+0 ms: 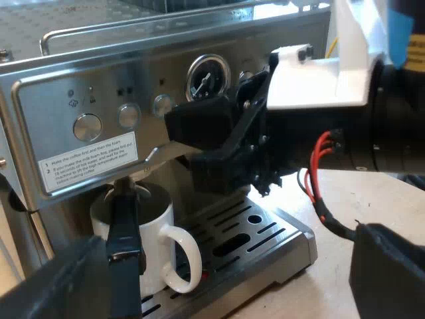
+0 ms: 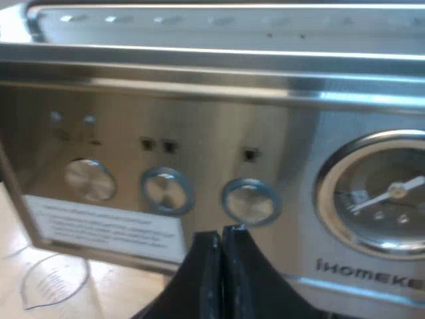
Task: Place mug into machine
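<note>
Treat mug (image 1: 143, 226) on tray (image 1: 265, 229) as light, stiff, slick, chippable; take by handle (image 1: 188, 258) with wide-open left gripper (image 1: 229, 266), right gripper (image 2: 221, 242) pinched shut.

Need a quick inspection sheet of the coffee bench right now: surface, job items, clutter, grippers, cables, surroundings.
surface: pale wooden table.
job's things: white mug upright on the drip tray of the espresso machine; a dark handle, likely the holder's, crosses its front.
clutter: measuring glass on the table beside the machine.
grippers: left gripper open, holding nothing, facing the mug; right gripper shut, tips just below a round button.
cables: red and black wires on the right arm.
surroundings: nothing seen.
</note>
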Motion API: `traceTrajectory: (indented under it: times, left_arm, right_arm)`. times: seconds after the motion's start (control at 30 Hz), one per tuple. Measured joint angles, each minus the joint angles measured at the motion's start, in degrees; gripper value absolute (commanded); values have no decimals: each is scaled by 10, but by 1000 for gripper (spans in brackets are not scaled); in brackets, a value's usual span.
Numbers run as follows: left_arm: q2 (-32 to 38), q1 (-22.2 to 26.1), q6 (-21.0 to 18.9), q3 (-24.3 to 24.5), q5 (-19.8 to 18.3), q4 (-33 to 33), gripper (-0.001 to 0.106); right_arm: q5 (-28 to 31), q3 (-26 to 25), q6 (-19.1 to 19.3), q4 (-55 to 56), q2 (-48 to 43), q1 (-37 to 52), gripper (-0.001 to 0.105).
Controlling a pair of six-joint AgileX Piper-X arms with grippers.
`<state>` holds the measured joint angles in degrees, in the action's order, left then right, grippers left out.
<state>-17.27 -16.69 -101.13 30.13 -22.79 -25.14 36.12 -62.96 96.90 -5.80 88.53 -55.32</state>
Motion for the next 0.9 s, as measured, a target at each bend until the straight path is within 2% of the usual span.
traceTrajectory:
  times: [0.67,0.9]
  left_arm:
    - [0,0,0,0,0,0,78]
    - [0,0,0,0,0,0,78]
  right_arm:
    - [-41,-3,-1,2,1,28,0]
    - [-36,-3,-1,3,1,28,0]
